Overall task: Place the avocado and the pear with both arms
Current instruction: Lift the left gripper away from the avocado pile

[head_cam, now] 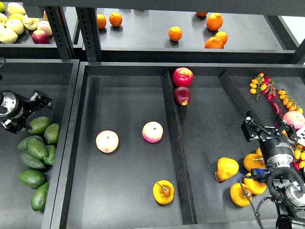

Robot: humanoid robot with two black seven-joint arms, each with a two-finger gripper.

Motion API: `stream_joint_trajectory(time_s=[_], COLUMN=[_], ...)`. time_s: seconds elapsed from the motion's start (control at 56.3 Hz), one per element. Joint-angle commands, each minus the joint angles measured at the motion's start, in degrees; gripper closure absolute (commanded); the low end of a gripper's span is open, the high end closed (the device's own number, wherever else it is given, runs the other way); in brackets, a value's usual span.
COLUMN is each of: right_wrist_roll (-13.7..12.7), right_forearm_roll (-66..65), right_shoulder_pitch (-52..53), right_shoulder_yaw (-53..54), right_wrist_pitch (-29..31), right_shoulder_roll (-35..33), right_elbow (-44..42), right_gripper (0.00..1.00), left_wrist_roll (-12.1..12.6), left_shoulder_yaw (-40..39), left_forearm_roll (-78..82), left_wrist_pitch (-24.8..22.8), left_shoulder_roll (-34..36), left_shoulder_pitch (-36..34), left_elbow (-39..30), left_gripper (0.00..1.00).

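At far left, the robot's left hand (pixel 29 110) hovers with fingers spread and nothing between them, just behind and left of the avocado pile (pixel 35 160) in the left bin (pixel 64 143). The nearest avocado (pixel 40 125) lies just at the hand's five o'clock, almost touching the fingertips, its long axis running roughly from eight to two o'clock. The bin's right wall stands close at three o'clock, so room for a sideways move looks tight.

In the middle tray (pixel 124 210), two peaches (pixel 107 141) sit well apart from one pear (pixel 163 192) near the front edge by the divider (pixel 177 152); open floor lies all around.

At right, the right hand (pixel 261 130) is likewise released and empty. The closest pear of the pear cluster (pixel 228 168) lies at its seven o'clock, near but clear, with bare tray floor toward ten o'clock. Each arm appears best placed for the fruit on its own side.
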Motion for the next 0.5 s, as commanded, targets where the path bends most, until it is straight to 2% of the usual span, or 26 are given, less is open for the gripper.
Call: stream_joint_trajectory(time_s=[0.0, 0.107, 0.284, 0.48], right_wrist_roll=[-0.05, -0.05, -0.14, -0.14], right_forearm_roll=[-0.02, -0.02, -0.02, -0.02], right_shoulder_pitch=[0.00, -0.09, -0.17, -0.35], right_shoulder_yaw=[0.00, -0.35, -1.58, -2.28], right_wrist_pitch=[0.00, 0.00, 0.00, 0.00], right_shoulder_roll=[-0.04, -0.12, -0.39, -0.83], right_elbow=[-0.01, -0.09, 0.08, 0.43], right_gripper=[0.00, 0.00, 0.00, 0.00], left_wrist_roll=[0.00, 0.00, 0.00, 0.00], left_shoulder_yaw=[-5.75, -10.40, -18.58, -34.65], left_forearm_roll=[-4.19, -14.70, -24.68, -27.40], left_wrist_pitch=[-0.01, -0.01, -0.01, -0.01], left_shoulder_roll=[0.06, -1.69, -3.81, -6.09], left_shoulder_pitch=[0.29, 1.77, 4.42, 10.47], left_elbow=[1.03, 3.48, 3.58, 1.91], left_gripper=[0.01, 0.01, 0.01, 0.01])
